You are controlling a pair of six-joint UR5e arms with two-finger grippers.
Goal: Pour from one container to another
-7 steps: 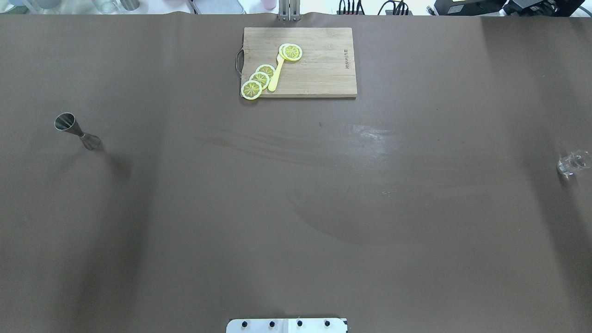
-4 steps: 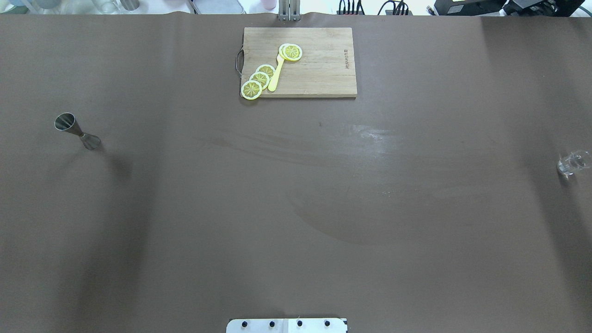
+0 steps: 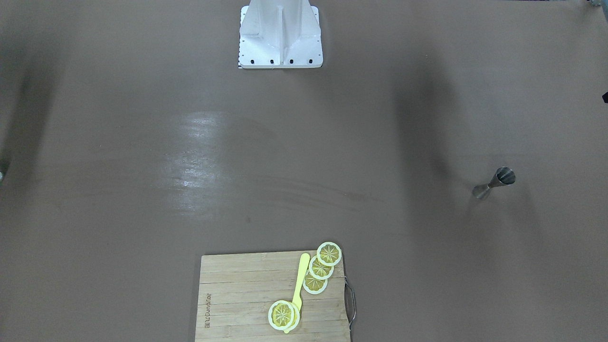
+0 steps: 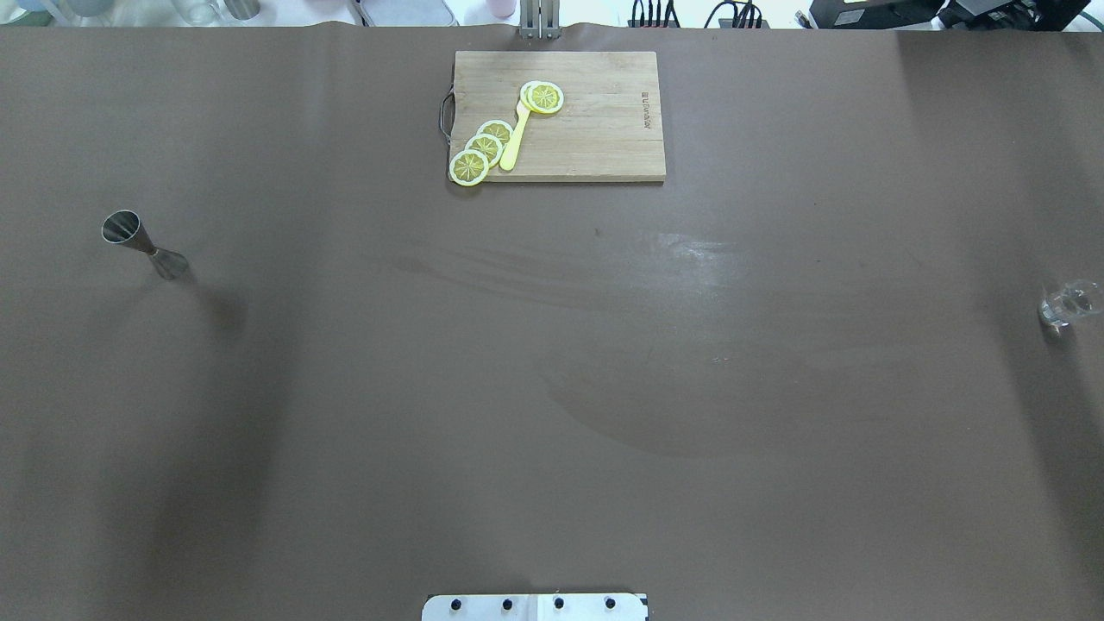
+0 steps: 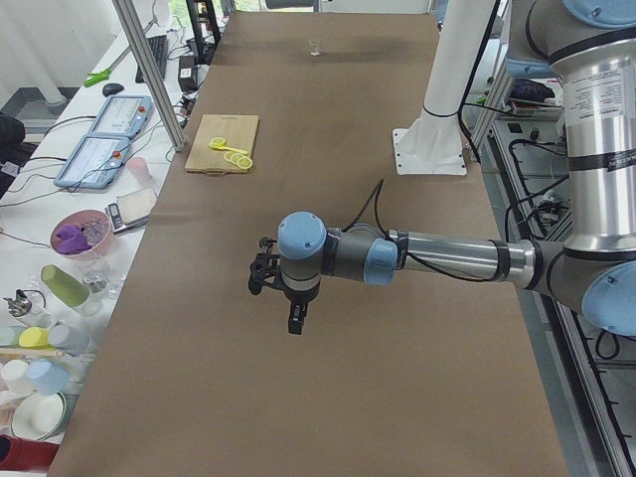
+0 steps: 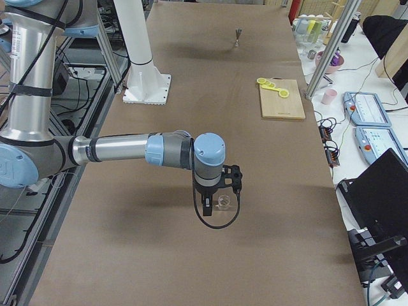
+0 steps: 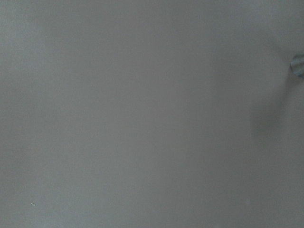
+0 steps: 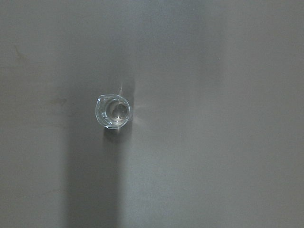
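Note:
A steel jigger [image 4: 142,246] stands upright near the table's left end, also seen as the jigger [image 3: 496,183] from the front and the far jigger [image 6: 238,37]. Its edge [image 7: 298,65] just shows in the left wrist view. A small clear glass [image 4: 1068,304] stands at the right end. In the right wrist view this glass [image 8: 113,111] lies straight below, left of centre. My right gripper [image 6: 205,208] hangs above the table beside the glass [image 6: 224,202]. My left gripper [image 5: 296,324] hangs over bare table. I cannot tell whether either is open or shut.
A wooden cutting board [image 4: 595,129] with lemon slices [image 4: 483,148] and a yellow knife [image 4: 515,138] lies at the far middle edge. The robot's white base [image 3: 280,35] stands at the near middle. Cups and bowls [image 5: 45,298] crowd a side bench.

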